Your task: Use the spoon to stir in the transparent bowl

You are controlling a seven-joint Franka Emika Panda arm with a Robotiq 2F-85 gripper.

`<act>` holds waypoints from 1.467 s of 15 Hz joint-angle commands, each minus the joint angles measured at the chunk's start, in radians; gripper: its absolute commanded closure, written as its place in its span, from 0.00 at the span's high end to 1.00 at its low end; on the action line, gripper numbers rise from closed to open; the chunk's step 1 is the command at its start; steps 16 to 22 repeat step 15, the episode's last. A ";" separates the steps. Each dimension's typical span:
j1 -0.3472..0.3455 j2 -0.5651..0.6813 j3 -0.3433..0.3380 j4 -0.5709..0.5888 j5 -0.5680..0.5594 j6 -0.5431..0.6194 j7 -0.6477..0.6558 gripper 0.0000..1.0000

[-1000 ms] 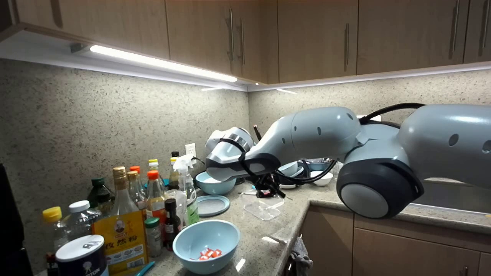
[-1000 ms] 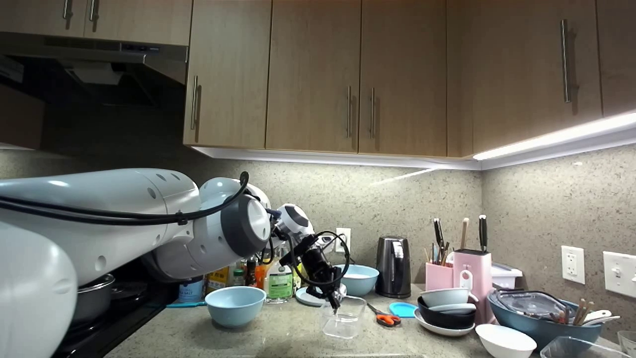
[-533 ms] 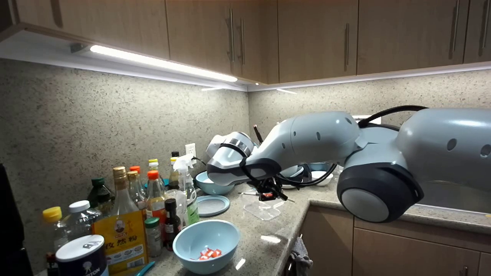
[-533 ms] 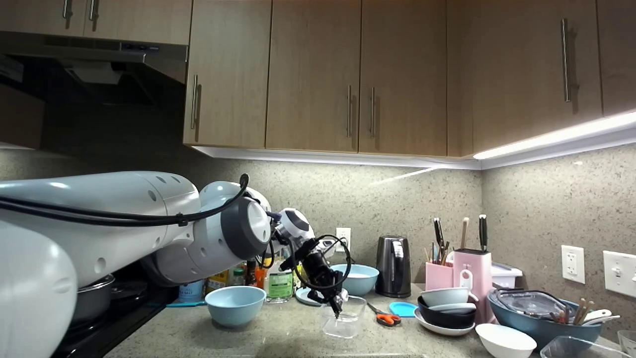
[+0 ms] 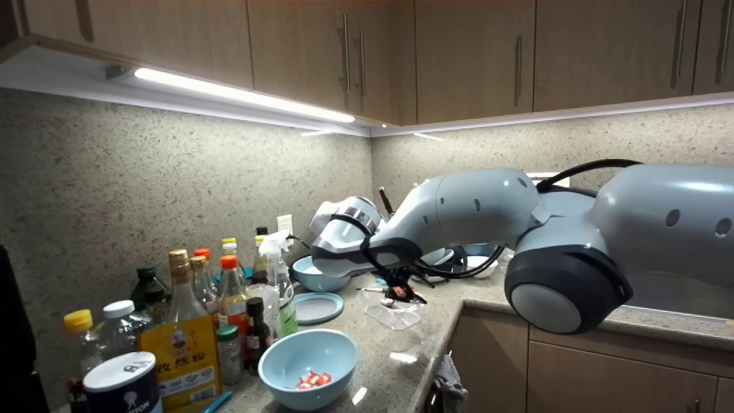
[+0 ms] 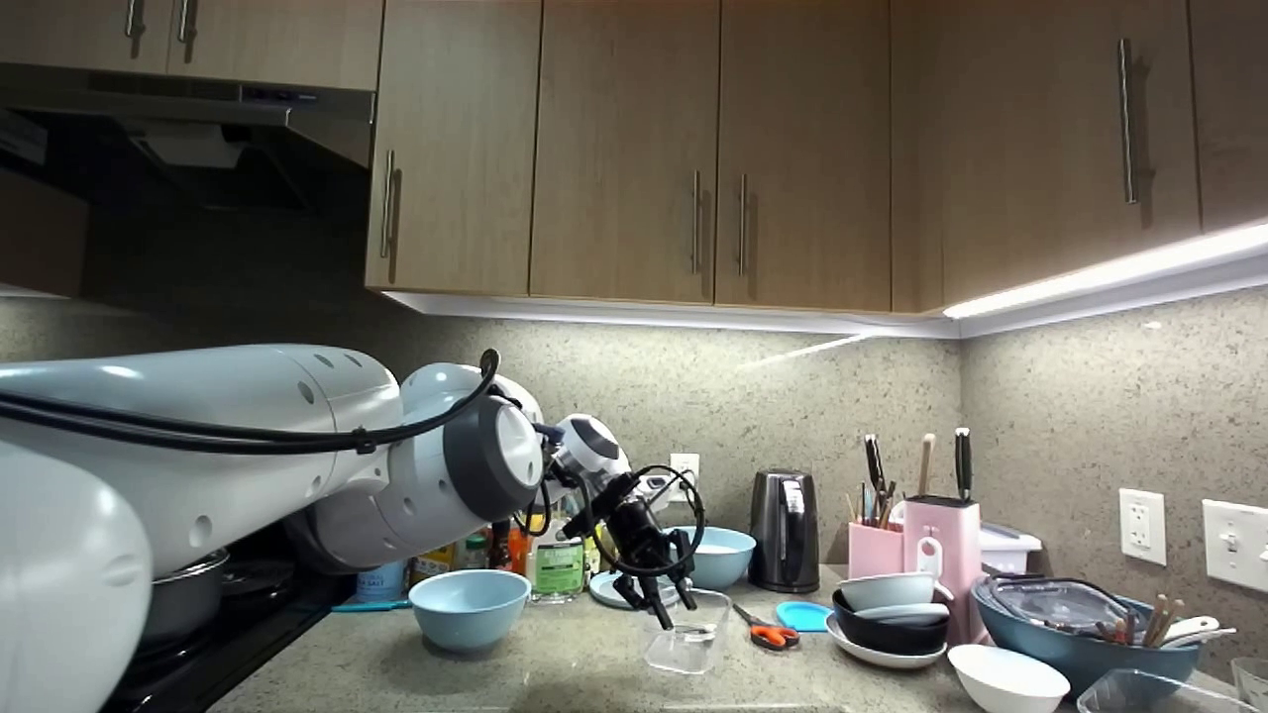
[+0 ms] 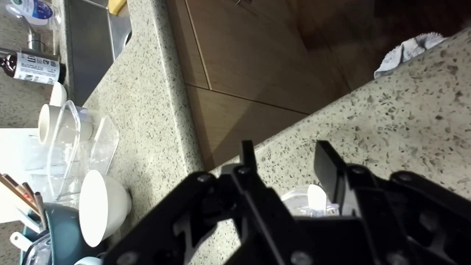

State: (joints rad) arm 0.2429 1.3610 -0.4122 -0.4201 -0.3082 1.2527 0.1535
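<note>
We see a light-blue bowl [image 5: 335, 355] on the speckled desk [image 5: 378, 364], with red-and-white pieces [image 5: 313, 379] at its bottom. Near it in an exterior view stand a green-capped jar [image 5: 229, 357], a yellow packet [image 5: 182, 367] and a trigger spray bottle [image 5: 279, 281]; a round blue-grey plate [image 5: 317, 308] lies farther back. We also find orange-handled scissors [image 6: 773, 635] near a flat bright-blue piece [image 6: 802, 616], and a dark kettle [image 6: 783, 535] standing upright near the wall [image 6: 812, 416]. A pink knife block [image 6: 941, 545] stands just beside a pink holder [image 6: 876, 557]. Above, we have wooden cabinets [image 6: 624, 149] and a lit strip [image 5: 243, 94]. Our wrist view shows a grey towel [image 7: 406, 51] at the desk's edge.
</note>
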 commanded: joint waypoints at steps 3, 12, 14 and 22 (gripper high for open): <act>0.003 -0.002 -0.007 0.000 0.000 0.000 0.000 0.63; 0.007 -0.004 -0.010 0.000 0.000 0.000 0.000 0.75; 0.007 -0.004 -0.010 0.000 0.000 0.000 0.000 0.75; 0.007 -0.004 -0.010 0.000 0.000 0.000 0.000 0.75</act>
